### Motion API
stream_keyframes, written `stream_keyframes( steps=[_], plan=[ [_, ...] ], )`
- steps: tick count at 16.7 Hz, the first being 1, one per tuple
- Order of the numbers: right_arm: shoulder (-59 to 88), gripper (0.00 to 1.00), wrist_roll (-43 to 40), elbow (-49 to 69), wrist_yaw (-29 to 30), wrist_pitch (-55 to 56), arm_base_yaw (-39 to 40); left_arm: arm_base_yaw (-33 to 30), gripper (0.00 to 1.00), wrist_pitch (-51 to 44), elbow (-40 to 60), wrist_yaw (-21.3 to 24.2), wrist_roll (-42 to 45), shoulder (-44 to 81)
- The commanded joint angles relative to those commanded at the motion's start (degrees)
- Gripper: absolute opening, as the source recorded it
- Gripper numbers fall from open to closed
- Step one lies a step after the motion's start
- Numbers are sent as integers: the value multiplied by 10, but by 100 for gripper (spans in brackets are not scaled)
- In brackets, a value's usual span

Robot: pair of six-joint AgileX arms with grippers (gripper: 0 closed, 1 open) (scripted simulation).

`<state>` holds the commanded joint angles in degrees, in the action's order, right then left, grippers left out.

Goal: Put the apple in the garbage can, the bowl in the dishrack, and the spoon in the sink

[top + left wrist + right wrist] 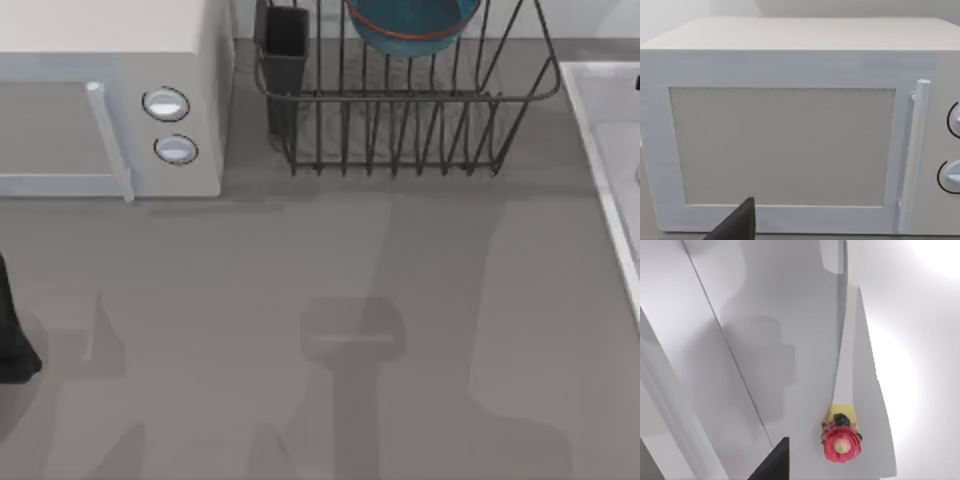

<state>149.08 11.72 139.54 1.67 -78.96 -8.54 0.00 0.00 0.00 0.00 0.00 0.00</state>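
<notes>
The blue bowl (410, 22) with its reddish rim sits inside the dark wire dishrack (400, 110) at the back of the table. In the right wrist view the spoon (844, 390), a pale handle ending in a pink and yellow flower ornament, rests against the pale inside of the sink (740, 315). A dark part of my right gripper (775, 462) shows beside the spoon, apart from it. The sink's raised rim (600, 190) runs along the table's right side. My left gripper (737, 222) is parked low in front of the microwave. The apple and the garbage can are out of view.
A white microwave (110, 100) with two round knobs and a bar handle stands at the back left, left of the dishrack. A black cutlery cup (285, 45) sits at the rack's left corner. My left arm (12, 335) shows at the table's left edge.
</notes>
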Motion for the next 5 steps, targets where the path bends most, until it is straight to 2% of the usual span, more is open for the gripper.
stream_keyframes(
  steps=[5],
  plan=[
    [0, 100, 0, 0, 0, 0, 0, 0, 100, 0, 0, 0, 0, 0]
  ],
)
